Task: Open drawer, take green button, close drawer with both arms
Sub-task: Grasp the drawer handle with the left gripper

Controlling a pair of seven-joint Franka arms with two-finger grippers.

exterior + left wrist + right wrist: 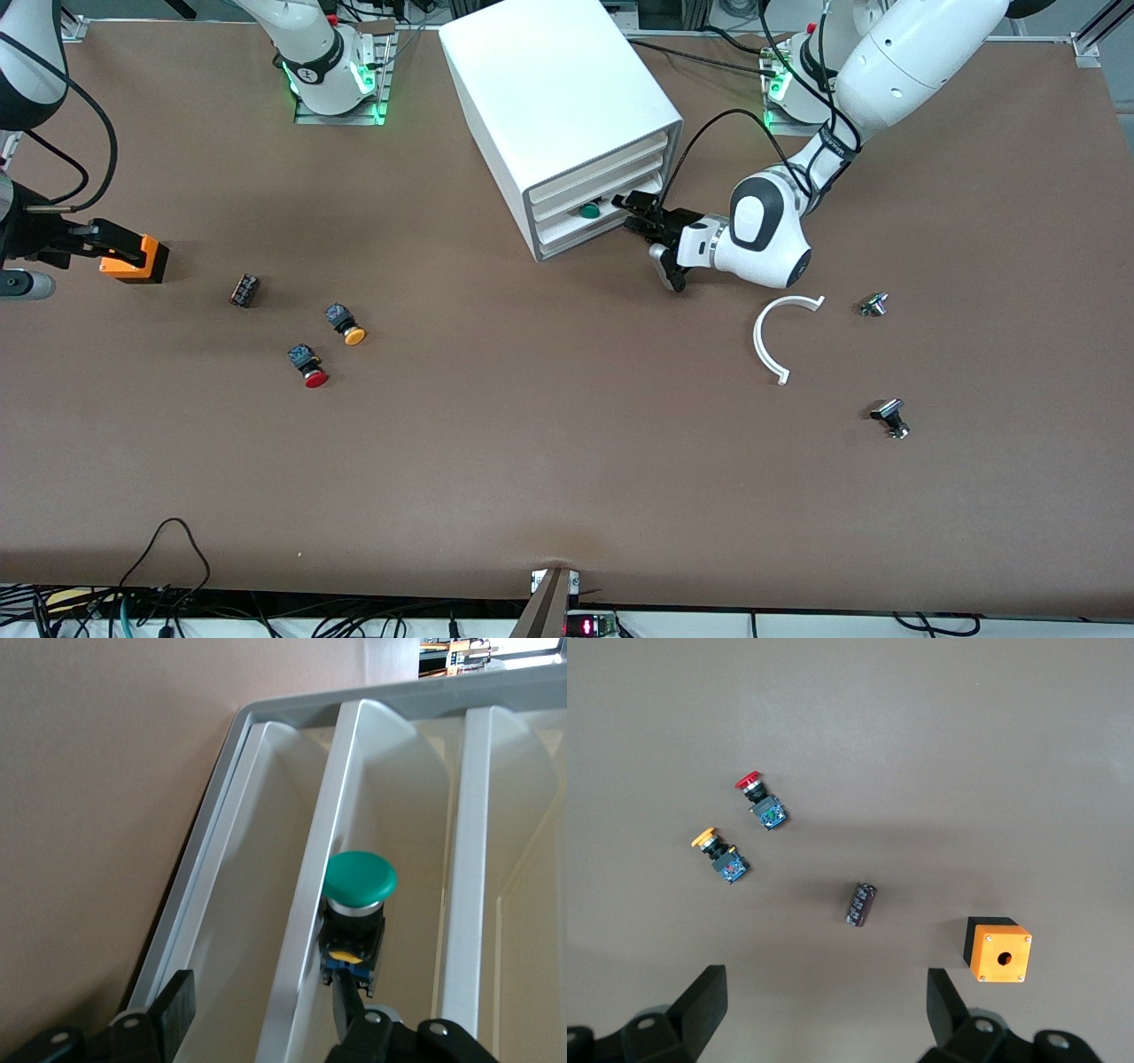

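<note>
Front view: the left arm reaches from its base down to the open front of the white drawer cabinet (567, 115), and the left hand (640, 215) sits at the mouth of the drawer (576, 226), the tray above the lowest one. The green-capped button (588, 211) lies in that drawer, just beside the fingertips. From here the fingers look partly parted, and contact with the button cannot be judged. The right hand (111, 244) hangs over the orange switch box (135, 258) at the right arm's end of the surface (567, 461); this arm waits. Nearer the camera lie a small dark block (244, 290), a yellow-capped button (346, 324) and a red-capped button (308, 365). Toward the left arm's end lie a white curved piece (767, 360) and two small metal parts (874, 304) (891, 418).

Left wrist view: the left hand (257, 1005) is moderately open. One finger (347, 1005) reaches the button's (359, 877) dark body at its base; the other finger stands in the neighbouring tray, apart from it. The button's long axis runs along the drawer's (390, 780) length, green cap pointing away from the hand, block end toward the hand.

Right wrist view: the right hand (824, 1005) is spread wide and holds nothing. Below it on the surface lie the orange box (997, 950), the dark block (860, 904) and the red-capped (761, 799) and yellow-capped (719, 853) buttons.
</note>
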